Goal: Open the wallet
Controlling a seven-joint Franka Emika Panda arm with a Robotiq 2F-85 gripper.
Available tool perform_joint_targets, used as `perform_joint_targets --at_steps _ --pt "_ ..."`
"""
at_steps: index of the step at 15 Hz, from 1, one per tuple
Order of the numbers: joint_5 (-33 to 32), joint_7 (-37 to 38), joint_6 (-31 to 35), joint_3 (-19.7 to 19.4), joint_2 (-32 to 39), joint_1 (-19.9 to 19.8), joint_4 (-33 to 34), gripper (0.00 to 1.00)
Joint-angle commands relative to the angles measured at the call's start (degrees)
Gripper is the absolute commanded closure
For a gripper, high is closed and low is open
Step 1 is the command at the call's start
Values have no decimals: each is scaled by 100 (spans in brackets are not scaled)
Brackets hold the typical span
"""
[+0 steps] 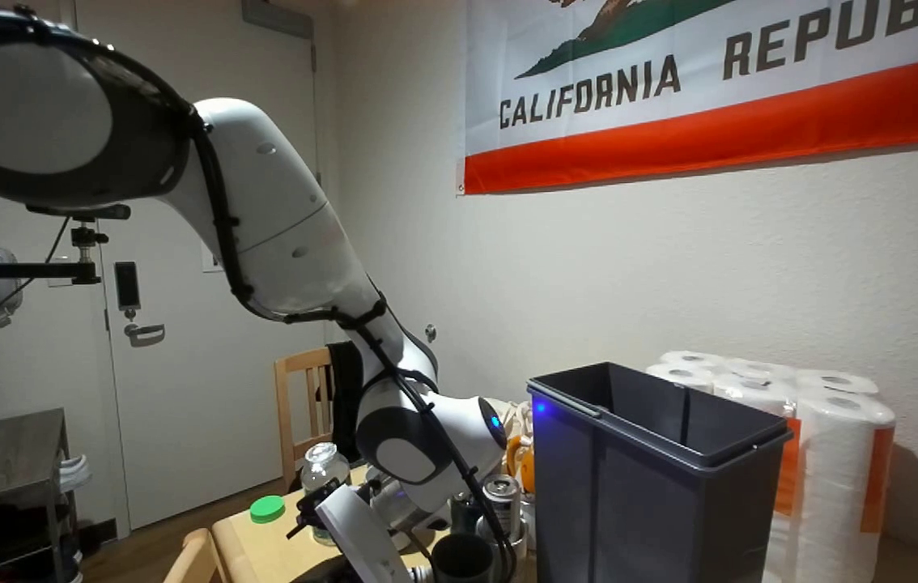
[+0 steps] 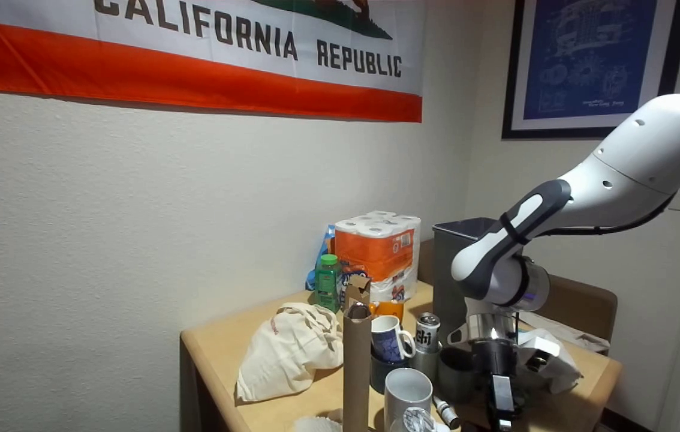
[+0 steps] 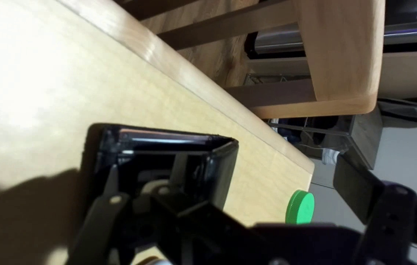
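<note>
A shiny black wallet (image 3: 164, 147) lies on the wooden table in the wrist view. Its right side panel stands at an angle to the rest, and I cannot tell how far it is folded. My gripper (image 3: 252, 187) is open, its two black fingers wide apart. The left finger is over the wallet and covers its lower part; I cannot tell whether it touches. The right finger is off to the side, away from the wallet. The gripper also shows low over the table in both exterior views (image 1: 315, 512) (image 2: 503, 408). The wallet is not clearly visible there.
A green lid (image 3: 300, 207) sits near the table edge, by a clear jar (image 1: 325, 471). A chair back (image 3: 341, 55) stands beside the table. A tall grey bin (image 1: 653, 478), a can (image 2: 427, 333), mugs (image 2: 389, 339), a cardboard tube (image 2: 357, 372) and a cloth bag (image 2: 292, 354) crowd the table.
</note>
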Motion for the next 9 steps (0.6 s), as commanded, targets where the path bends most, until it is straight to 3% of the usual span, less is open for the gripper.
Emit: perform_joint_targets --at_steps 1,9 --pt "334 -454 64 129 -311 4 -212 0" --pt "412 -1224 -8 176 -609 232 -419 0"
